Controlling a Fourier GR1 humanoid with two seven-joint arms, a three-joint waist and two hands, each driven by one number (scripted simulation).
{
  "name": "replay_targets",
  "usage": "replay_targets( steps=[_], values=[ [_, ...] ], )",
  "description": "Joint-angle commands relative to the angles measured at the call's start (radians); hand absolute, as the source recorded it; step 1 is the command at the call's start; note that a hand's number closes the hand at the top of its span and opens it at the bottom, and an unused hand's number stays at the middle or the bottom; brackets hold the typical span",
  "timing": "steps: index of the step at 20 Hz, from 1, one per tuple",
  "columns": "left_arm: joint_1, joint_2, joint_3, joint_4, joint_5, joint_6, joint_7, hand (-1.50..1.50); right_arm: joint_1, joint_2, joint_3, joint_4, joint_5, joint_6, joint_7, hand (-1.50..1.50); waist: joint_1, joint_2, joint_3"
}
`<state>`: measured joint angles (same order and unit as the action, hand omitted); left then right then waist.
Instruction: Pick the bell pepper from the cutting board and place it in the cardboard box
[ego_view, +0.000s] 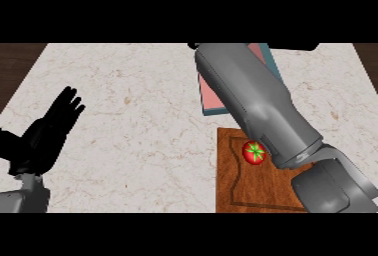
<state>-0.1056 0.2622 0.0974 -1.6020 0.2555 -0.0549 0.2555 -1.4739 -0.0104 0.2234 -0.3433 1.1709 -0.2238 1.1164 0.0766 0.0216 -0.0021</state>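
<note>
Marble counter (133, 110): bell pepper (254, 152) on cutting board (244, 195), unpicked; cardboard box (214, 97) far; left hand (46, 132) open, resting; right hand hidden, state unknowable.

The counter (133, 100) looks like pale marble, veined in light brown, with a smooth finish; the cutting board (232, 190) is reddish-brown wood with a darker groove near its edge; the bell pepper (254, 152) has a glossy red skin and a bright green stem; the right forearm (251, 95) is smooth grey with a soft metallic sheen; the left hand (48, 132) is matt black.
</note>
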Motion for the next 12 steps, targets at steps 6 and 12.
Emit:
replay_targets(
  steps=[6,12],
  values=[
    [0.009,-0.002,0.022,0.034,0.014,-0.017,-0.026,0.00,0.135,0.010,-0.128,0.050,-0.113,-0.196,0.024,1.50,-0.009,0.004,0.001],
    [-0.009,0.008,0.021,0.010,0.012,-0.016,0.004,0.00,0.180,0.010,-0.172,0.095,-0.164,-0.243,0.004,-1.50,-0.012,-0.002,0.002]
  ],
)
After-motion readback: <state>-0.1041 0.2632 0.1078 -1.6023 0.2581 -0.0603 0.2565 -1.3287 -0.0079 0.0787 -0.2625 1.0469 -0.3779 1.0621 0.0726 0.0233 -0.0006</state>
